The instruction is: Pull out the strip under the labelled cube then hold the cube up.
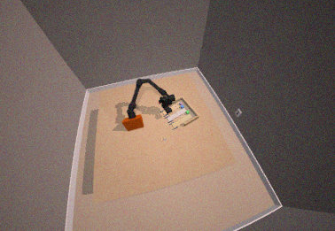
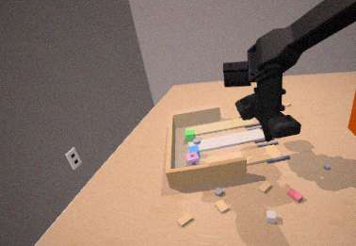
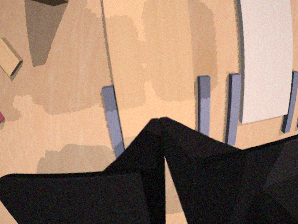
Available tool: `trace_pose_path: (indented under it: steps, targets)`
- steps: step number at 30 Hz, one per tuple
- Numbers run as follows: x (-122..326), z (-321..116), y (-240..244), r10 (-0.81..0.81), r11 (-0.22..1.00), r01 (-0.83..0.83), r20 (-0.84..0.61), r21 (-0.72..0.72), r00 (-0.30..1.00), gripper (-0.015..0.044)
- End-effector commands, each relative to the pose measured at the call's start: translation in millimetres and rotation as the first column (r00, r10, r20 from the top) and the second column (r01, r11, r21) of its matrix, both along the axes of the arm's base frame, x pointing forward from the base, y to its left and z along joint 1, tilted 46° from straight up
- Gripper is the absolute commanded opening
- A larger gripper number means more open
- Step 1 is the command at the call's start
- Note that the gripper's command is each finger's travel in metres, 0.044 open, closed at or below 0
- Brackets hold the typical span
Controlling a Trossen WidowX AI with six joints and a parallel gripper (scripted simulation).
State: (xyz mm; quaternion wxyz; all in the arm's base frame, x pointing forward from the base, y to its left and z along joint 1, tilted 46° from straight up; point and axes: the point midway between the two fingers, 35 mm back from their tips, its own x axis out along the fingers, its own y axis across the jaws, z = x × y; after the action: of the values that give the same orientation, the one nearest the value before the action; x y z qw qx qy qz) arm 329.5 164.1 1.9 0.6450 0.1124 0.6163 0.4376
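Observation:
The pink cube (image 2: 192, 158) with a dark mark on its faces sits at the closed end of the shallow tray (image 2: 207, 172), on the plain wooden strip (image 2: 256, 160) (image 3: 130, 65) nearest its low front wall. The blue cube (image 2: 193, 151) (image 1: 182, 106) is beside it. The green cube (image 2: 189, 135) (image 1: 188, 112) is farther across. A white strip (image 2: 231, 139) (image 3: 265, 60) and a striped strip (image 2: 217, 127) lie beyond. My gripper (image 3: 158, 125) (image 2: 269, 139) is shut with fingertips together, low over the plain strip's outer part. Nothing shows between them; the strip's end is hidden behind the fingers.
Blue-grey rails (image 3: 204, 105) (image 3: 112, 120) flank the strips' outer ends. A grey disc (image 2: 197, 141) lies in the tray. Near the tray lie a red block (image 2: 295, 195), a white cube (image 2: 271, 216), a grey disc (image 2: 218, 191) and several wooden pieces (image 2: 186, 220).

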Motion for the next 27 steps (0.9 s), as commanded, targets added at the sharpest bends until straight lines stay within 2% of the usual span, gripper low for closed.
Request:
trace_pose_path:
  steps: [1,27]
  targets:
    - [-3,-7,4,-0.004,1.0,0.004,-0.012,-0.002,1.0,0.0]
    - [-10,-30,24,-0.004,1.0,0.004,-0.013,0.002,1.0,0.0]
